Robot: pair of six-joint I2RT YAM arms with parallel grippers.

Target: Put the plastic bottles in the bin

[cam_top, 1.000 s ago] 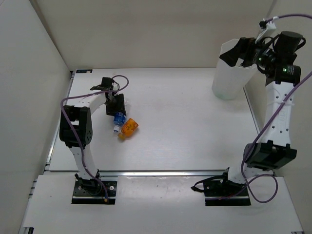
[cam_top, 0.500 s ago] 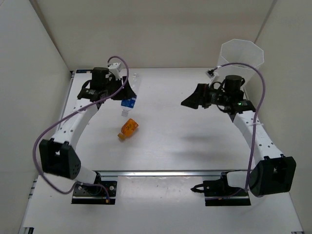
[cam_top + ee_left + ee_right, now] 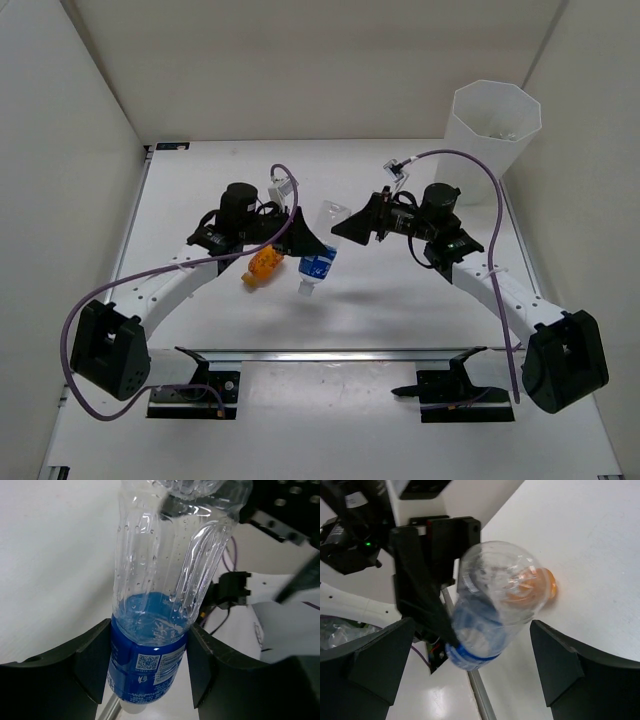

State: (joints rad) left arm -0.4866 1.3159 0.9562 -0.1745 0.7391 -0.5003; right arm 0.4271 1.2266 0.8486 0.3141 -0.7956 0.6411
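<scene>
Left wrist shows left pincer (image 3: pixel 150 662) clamped on clear blue-labelled bottle (image 3: pixel 167 580); right pincer (image 3: pixel 470 662) apart.

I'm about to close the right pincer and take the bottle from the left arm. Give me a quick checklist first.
1. Hold by the left pincer on the clear plastic bottle with a blue label: ok, its fingers clamp the label.
2. Bottle's base between the right pincer fingers: ok.
3. Right pincer closed on it: not ok, open with gaps.
4. Bottle lifted off the white table: ok.
5. Target translucent white faceted bin upright, mouth open: ok.
6. The small orange plastic bottle binned: not ok, it lies on the table.
</scene>
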